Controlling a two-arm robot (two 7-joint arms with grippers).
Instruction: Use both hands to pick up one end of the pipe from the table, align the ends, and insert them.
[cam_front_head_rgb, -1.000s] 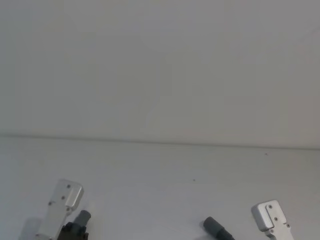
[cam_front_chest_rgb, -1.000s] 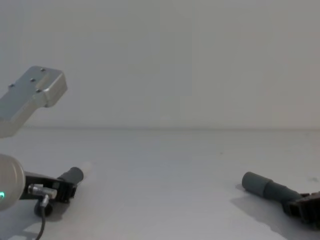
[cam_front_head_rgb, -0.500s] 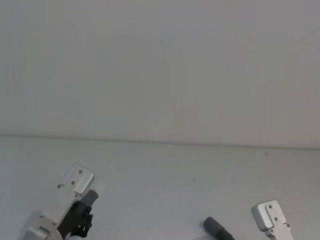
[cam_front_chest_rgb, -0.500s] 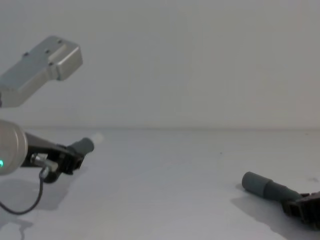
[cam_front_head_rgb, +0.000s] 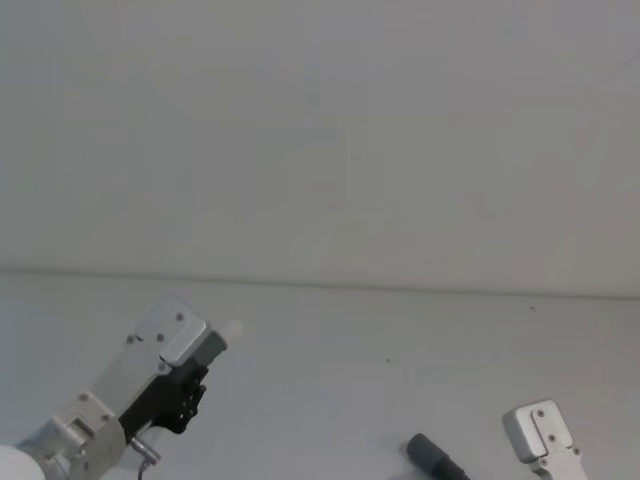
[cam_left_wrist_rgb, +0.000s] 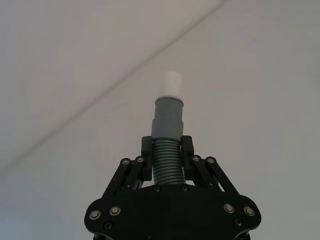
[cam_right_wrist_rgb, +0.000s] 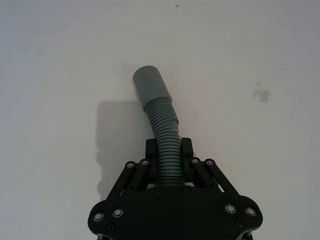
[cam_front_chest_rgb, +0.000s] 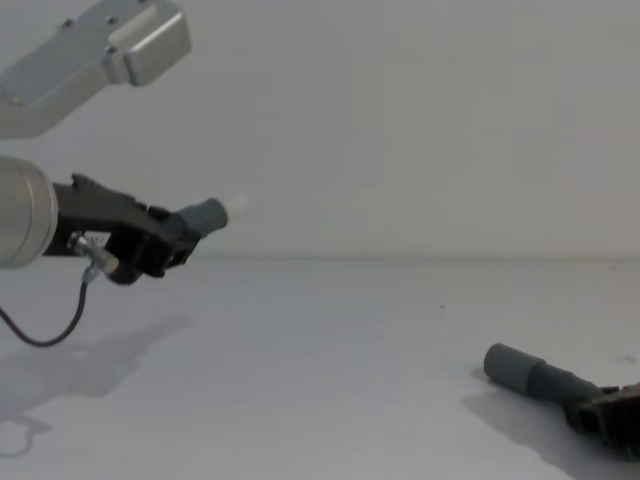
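Observation:
My left gripper is shut on one corrugated grey pipe piece and holds it well above the table. Its smooth cuff with a white tip sticks out past the fingers. At the right, my right gripper is shut on the other pipe piece, low at the table. That piece's wide plain grey cuff points toward the middle and lies on or just over the surface.
The white table meets a plain white wall at the back edge. A thin black cable loops below my left wrist. A few small dark specks mark the surface.
My left gripper has risen off the table with its pipe piece and moved up and toward the middle. The right gripper and its piece have stayed where they were.

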